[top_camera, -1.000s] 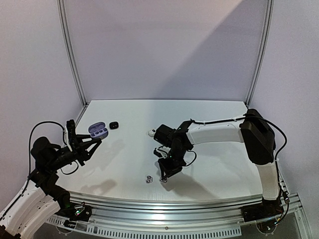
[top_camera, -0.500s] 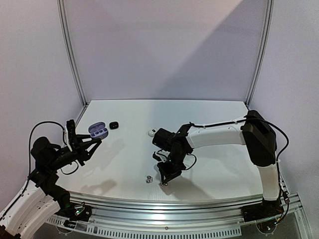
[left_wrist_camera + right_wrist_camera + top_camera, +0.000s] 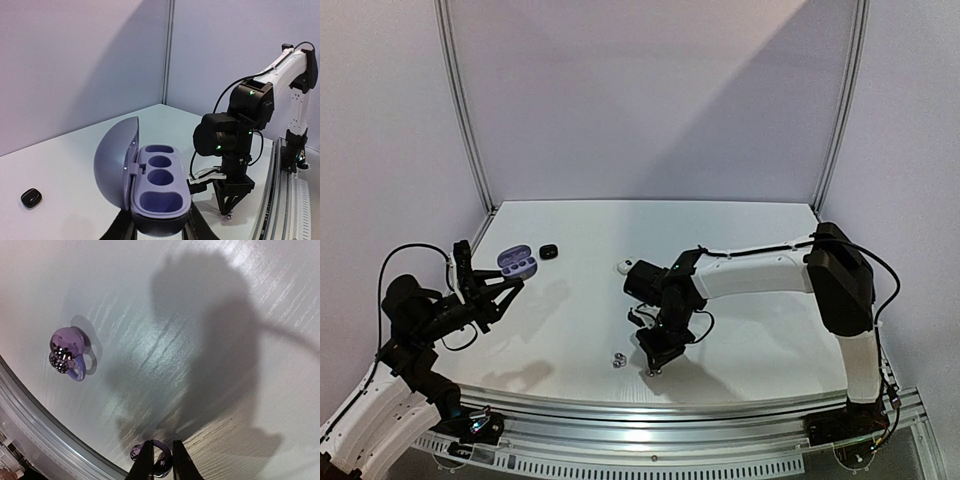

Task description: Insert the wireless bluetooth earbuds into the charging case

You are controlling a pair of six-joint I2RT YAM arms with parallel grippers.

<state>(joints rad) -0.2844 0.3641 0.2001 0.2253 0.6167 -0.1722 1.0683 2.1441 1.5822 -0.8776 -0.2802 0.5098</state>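
Earbuds, all three you can see, lie outside the charging case (image 3: 160,192). On your far left, the left hand (image 3: 508,283) is clamped on the base of that case and holds it above the desk (image 3: 570,320). It is a smooth matte lilac pebble, its domed lid swung open to one side, with four rounded hollows in its face. Just beyond it a small glossy black rounded piece (image 3: 31,198) rests on the desk; you cannot tell what it is. Further right, a white earbud (image 3: 621,267) lies mid-desk beside the right arm's wrist. Nearer the front edge, a lilac earbud (image 3: 67,354), shiny and bulbous with a looped stem, lies on the pale wood-grain surface. Just right of it, the right hand (image 3: 160,462) points straight down, its thin black fingers closing on a glossy dark earbud (image 3: 161,466) at the desk surface. Since a second ago, this hand has shifted slightly toward the front edge; the left arm has not moved.
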